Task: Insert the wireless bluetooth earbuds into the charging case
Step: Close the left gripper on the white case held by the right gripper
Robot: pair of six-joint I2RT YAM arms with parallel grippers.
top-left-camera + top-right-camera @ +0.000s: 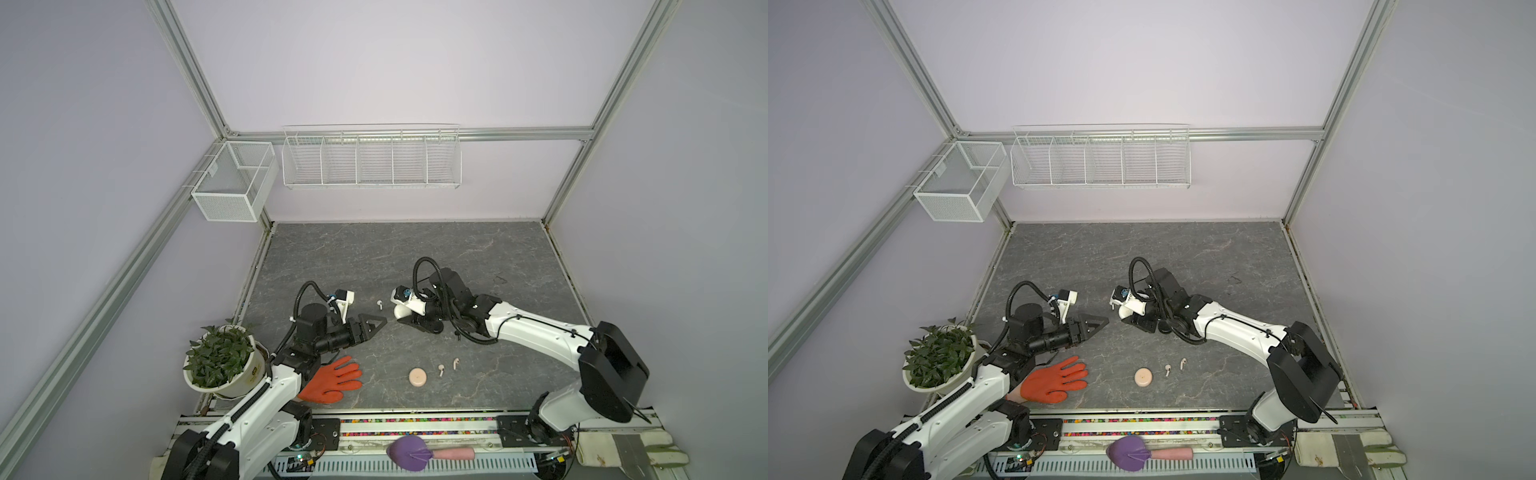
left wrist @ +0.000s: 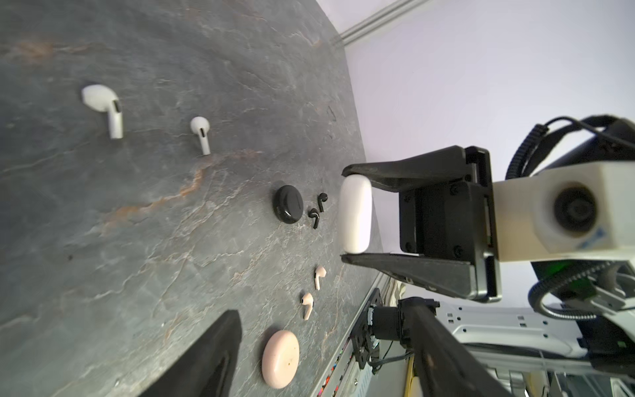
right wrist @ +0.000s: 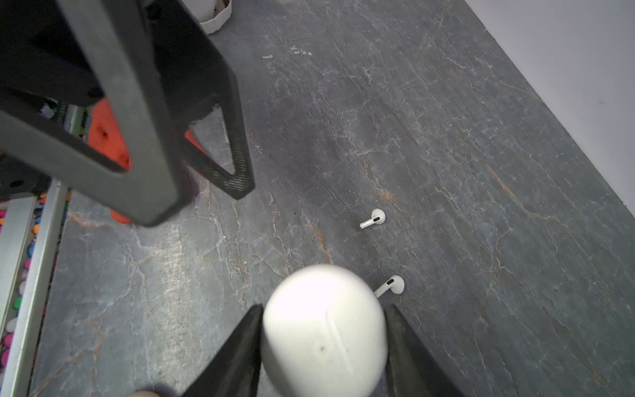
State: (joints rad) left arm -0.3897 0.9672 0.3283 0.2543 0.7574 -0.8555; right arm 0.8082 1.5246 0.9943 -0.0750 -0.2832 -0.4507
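Pinching the white case (image 3: pixel 323 337) by its sides, your right pincer (image 2: pixel 347 213) has it over the table (image 3: pixel 446 172); the lid seems shut. Your left pincer (image 1: pixel 383 323) is spread and empty nearby. The white earbuds (image 3: pixel 372 219) lie just beside the case. They look light, hard and slippery, so take one by its stem, gently, or it may jump out.
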